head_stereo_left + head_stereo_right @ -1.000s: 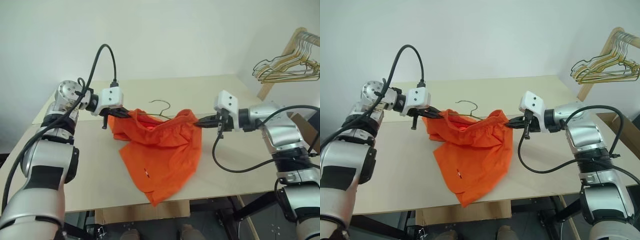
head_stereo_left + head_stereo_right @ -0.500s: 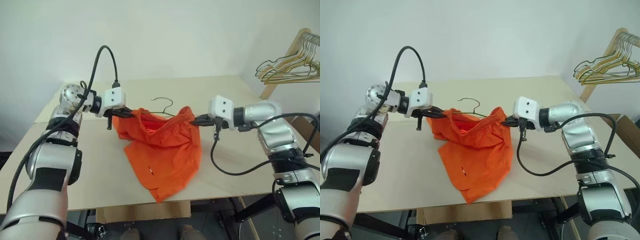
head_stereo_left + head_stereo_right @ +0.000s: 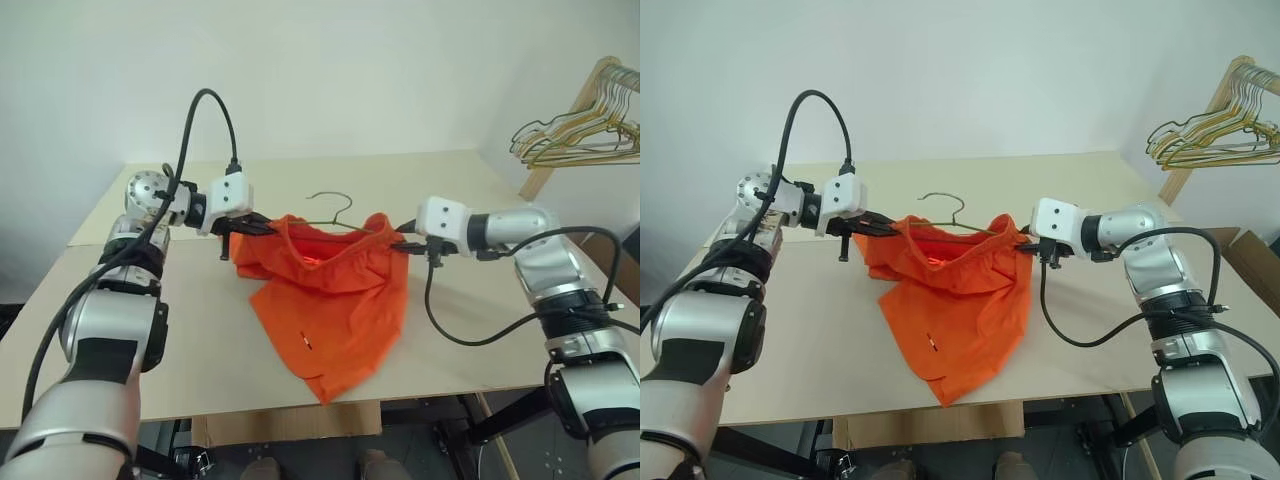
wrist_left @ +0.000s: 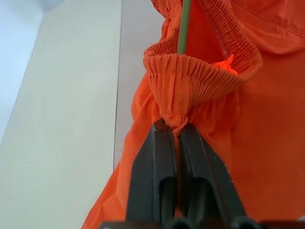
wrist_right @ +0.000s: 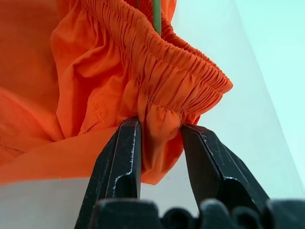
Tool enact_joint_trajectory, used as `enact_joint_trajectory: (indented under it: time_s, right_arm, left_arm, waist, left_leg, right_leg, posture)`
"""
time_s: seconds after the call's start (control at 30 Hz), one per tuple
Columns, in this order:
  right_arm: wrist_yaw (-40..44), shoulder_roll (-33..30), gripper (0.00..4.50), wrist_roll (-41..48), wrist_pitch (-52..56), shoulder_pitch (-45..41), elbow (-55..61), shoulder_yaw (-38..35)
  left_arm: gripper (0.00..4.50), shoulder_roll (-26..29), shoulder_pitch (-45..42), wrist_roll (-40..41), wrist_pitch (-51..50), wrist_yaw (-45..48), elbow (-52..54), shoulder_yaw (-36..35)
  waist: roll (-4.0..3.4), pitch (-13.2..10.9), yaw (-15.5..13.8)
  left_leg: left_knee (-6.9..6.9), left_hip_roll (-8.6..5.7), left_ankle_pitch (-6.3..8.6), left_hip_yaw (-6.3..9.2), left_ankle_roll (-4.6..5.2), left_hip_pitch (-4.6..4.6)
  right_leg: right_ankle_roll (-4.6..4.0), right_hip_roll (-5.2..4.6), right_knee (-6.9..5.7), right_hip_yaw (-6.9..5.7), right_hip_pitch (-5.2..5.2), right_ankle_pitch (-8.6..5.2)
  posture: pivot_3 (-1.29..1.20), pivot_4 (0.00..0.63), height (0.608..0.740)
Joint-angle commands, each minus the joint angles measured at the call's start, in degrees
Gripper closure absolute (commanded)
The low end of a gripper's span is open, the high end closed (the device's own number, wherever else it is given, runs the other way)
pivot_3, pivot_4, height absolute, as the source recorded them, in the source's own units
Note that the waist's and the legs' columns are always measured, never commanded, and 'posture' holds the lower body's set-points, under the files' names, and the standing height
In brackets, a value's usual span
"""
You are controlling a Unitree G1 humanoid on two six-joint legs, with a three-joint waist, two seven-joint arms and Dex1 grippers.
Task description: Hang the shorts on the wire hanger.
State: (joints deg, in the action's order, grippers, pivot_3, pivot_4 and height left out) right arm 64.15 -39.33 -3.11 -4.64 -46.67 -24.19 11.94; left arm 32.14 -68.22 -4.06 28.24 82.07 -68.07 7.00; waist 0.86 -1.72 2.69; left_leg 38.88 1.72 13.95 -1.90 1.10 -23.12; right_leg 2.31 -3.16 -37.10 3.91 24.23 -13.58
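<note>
Premises present as a robot test room or laboratory bench rather than a lived-in home; a plain, pale wooden table (image 3: 470,330) stands against bare white walls (image 3: 350,70), undecorated; the tabletop is made of flat boards laid edge to edge, a seam visible along the left side; a wooden rack (image 3: 570,120) at the right carries a bunch of gold, green and silver hangers (image 3: 575,140); a cardboard box (image 3: 1252,262) sits low beside the table; black cables (image 3: 205,125) run exposed along the robot arms.
</note>
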Motion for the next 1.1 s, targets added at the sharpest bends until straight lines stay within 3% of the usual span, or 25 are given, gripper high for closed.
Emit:
enact_joint_trajectory:
  time_s: [0.03,0.3,0.73,0.83,0.93,1.07,1.1]
  right_arm:
    - [1.55,-0.31,2.81,1.86,-2.43,-1.81,0.75,-1.49]
    - [9.95,0.36,2.81,8.91,0.08,-3.07,2.92,-2.50]
    - [12.34,1.09,2.81,6.17,3.45,-4.43,-0.69,-0.48]
    - [11.99,0.60,3.37,4.95,4.99,-4.38,-0.76,0.14]
    - [10.76,0.58,4.31,3.26,5.14,-4.32,-1.32,0.76]
    - [9.91,0.54,4.45,2.55,5.97,-4.36,-1.40,0.91]
    - [9.70,0.54,4.49,2.48,6.53,-4.37,-1.49,0.81]
  left_arm:
    - [4.50,-0.29,-0.76,3.29,-0.28,1.01,2.49,-2.67]
    - [4.50,-1.60,0.52,3.90,0.11,2.70,3.73,-2.77]
    - [4.50,-2.31,1.82,5.48,-0.24,3.45,4.97,-3.99]
    - [4.50,-2.20,1.96,5.53,-0.42,3.04,4.90,-4.15]
    - [4.50,-2.33,1.74,5.18,-0.62,1.58,4.35,-4.21]
    - [4.50,-2.54,1.26,5.56,-1.92,0.71,3.58,-4.68]
    - [4.23,-2.56,0.97,5.70,-2.53,0.54,3.27,-4.83]
  waist:
    - [0.00,0.00,0.02]
    - [0.00,0.00,0.08]
    - [-0.01,0.00,0.10]
    - [-0.01,0.00,0.08]
    - [-0.01,0.00,0.04]
    - [-0.01,0.01,0.09]
    - [-0.01,0.01,0.09]
  left_leg:
    - [0.00,0.00,0.00,0.00,0.00,0.00]
    - [0.01,0.00,0.00,0.01,0.00,0.05]
    - [0.00,0.01,0.00,0.01,0.00,0.05]
    - [0.01,0.01,0.00,0.01,0.00,0.05]
    - [0.01,0.01,0.00,0.01,0.00,0.05]
    - [0.00,0.00,0.00,0.01,0.00,0.04]
    - [0.01,0.01,0.00,0.01,0.00,0.04]
  right_leg:
    - [0.00,0.00,0.00,0.00,0.00,0.00]
    - [0.00,0.00,0.00,0.00,-0.06,0.00]
    - [-0.01,0.00,-0.02,0.00,-0.04,0.01]
    - [-0.01,0.00,-0.02,0.00,-0.04,0.01]
    - [-0.01,0.00,-0.02,0.00,-0.04,0.01]
    - [-0.01,0.00,-0.02,0.00,-0.03,0.01]
    - [-0.01,0.00,-0.02,0.00,-0.03,0.01]
  posture:
    - [-0.01,0.000,0.740]
    - [-0.02,0.000,0.740]
    - [-0.01,0.000,0.740]
    - [-0.01,0.000,0.740]
    - [-0.02,0.000,0.740]
    - [-0.02,0.000,0.740]
    - [-0.02,0.000,0.740]
